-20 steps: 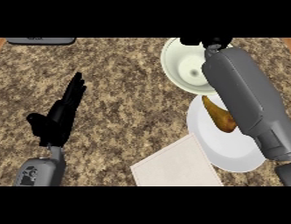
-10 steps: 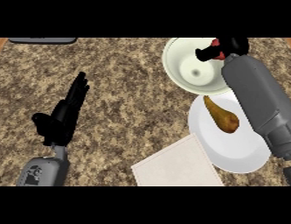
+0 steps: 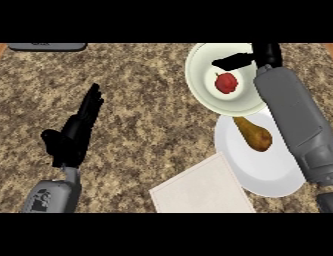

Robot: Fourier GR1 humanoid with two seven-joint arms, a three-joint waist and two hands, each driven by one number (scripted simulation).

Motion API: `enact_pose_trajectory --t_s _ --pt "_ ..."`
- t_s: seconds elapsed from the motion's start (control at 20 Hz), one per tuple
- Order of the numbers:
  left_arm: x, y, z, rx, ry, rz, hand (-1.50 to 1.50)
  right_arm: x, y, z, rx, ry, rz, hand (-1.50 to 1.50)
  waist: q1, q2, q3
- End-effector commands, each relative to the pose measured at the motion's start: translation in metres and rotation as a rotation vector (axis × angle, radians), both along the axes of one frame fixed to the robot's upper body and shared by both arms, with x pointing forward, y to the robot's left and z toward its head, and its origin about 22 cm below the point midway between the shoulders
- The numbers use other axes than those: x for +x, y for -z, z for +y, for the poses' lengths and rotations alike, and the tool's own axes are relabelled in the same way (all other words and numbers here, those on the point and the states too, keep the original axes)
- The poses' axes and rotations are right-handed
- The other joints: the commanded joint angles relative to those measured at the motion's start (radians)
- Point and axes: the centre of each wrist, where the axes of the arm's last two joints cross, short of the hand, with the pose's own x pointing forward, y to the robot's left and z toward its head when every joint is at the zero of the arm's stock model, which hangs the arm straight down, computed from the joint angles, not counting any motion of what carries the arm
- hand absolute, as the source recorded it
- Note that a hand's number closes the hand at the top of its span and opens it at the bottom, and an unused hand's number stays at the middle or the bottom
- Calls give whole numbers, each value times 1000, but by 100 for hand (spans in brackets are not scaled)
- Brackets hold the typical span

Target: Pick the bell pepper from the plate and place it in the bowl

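A red bell pepper (image 3: 226, 82) lies inside the pale bowl (image 3: 202, 92) at the back right of the counter. My right hand (image 3: 254, 59) hovers over the bowl's far rim, open, its thumb stretched out to the left and apart from the pepper. Its grey forearm crosses the right side of the white plate (image 3: 268, 170), which sits just in front of the bowl. A brown pear-shaped item (image 3: 254, 134) lies on the plate. My left hand (image 3: 77, 132) rests open at the left, fingers straight and pointing up.
A beige napkin (image 3: 198, 187) lies at the plate's front left. A dark flat object (image 3: 47, 46) sits at the counter's back left edge. Wooden strips border the speckled counter at both upper corners.
The right hand has opened and let go of the bell pepper, which now lies in the bowl. The hand has shifted to the right; the left hand has hardly moved.
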Motion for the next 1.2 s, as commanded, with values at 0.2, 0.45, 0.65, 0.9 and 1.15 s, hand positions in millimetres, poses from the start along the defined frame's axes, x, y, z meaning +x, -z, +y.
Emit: enact_pose_trajectory --t_s 0.2,0.45,0.65,0.9,1.15 --pt "-22 -4 14 -1 -10 3 0 -5 -13 -3 205 55 -90 -150 -13 -11 -1" --pt "2 -8 2 -6 -24 9 0 -13 -28 -47 314 48 -73 -150 -26 -10 -1" --pt "-12 15 21 9 -40 -4 0 -28 -33 -85 380 -3 -76 -150 -29 -11 -1" --pt "-8 -4 15 13 -32 -8 0 -56 -4 -108 431 -73 -75 -150 -23 -9 -1" --pt "-21 16 19 -2 -13 -9 0 -80 -6 -120 407 -106 -54 -150 -19 -8 -1"
